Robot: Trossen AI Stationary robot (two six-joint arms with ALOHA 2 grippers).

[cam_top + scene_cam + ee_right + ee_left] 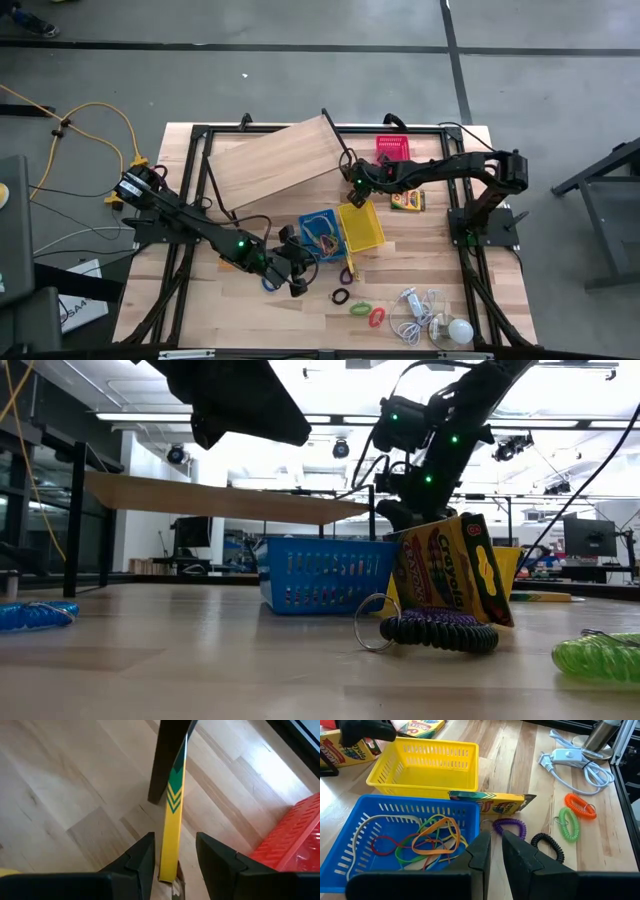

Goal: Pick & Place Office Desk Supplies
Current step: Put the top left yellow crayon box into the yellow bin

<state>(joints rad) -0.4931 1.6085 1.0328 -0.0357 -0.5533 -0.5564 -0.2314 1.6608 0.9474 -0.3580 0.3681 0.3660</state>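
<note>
Two arms busy. Left gripper [496,837] hangs just off corner of blue plastic basket [410,802], fingers nearly closed, narrow slit, holding nothing. Mixed-colour rubber bands [432,837] already in basket, so looks like it's between picks.

Right gripper [175,837] straddles thin yellow-green crayon box [170,820] edge-on; cannot tell if it's actually gripped. Black board leg [167,760] close ahead, red plastic basket [295,830] alongside: tight room there.
</note>
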